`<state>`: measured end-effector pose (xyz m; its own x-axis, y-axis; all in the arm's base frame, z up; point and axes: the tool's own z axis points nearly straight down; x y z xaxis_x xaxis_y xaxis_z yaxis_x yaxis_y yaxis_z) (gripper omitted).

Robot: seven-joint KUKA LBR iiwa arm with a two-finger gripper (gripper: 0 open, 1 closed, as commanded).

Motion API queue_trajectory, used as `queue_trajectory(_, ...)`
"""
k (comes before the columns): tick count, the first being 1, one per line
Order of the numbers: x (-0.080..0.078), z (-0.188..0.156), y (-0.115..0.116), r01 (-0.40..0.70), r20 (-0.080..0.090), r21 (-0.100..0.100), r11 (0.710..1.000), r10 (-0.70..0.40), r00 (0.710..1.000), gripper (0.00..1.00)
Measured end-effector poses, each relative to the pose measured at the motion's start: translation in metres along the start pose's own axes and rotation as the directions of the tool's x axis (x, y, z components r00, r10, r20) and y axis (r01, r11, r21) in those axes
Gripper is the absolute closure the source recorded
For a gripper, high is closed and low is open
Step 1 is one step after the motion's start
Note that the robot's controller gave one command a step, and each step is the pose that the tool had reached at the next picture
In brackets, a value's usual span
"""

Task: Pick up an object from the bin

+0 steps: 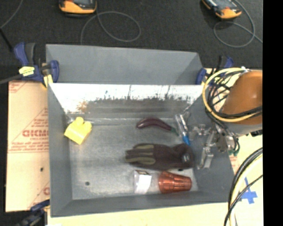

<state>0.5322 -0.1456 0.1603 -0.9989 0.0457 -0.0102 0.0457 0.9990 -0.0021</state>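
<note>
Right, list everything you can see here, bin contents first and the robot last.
Bin: one, grey metal, centre.
Block: one, yellow, bin floor, left.
Pod-shaped thing: one, dark purple, back, right of centre.
Glove: one, dark, centre-right, cuff toward the right.
Cup: one, copper-red, on its side, front right.
Small packet-like thing: one, white, just left of the cup.
Slim thing: one, silvery with blue, behind the glove's cuff; kind unclear.
Gadgets: two, orange and black, on the dark floor beyond the bin.
Arm: one, orange cover and cables, at the bin's right wall.
</note>
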Motion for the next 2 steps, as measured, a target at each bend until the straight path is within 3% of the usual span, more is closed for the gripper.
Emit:
queue_trajectory(1, -0.001, 0.059, -0.002, -0.031, -0.001, 0.001, 1.000, 0.031, 1.000, 0.00)
queue_trajectory(2, -0.012, 0.088, 0.022, -0.178, 0.009, 0.000, 0.984, 0.178, 0.984, 1.00)
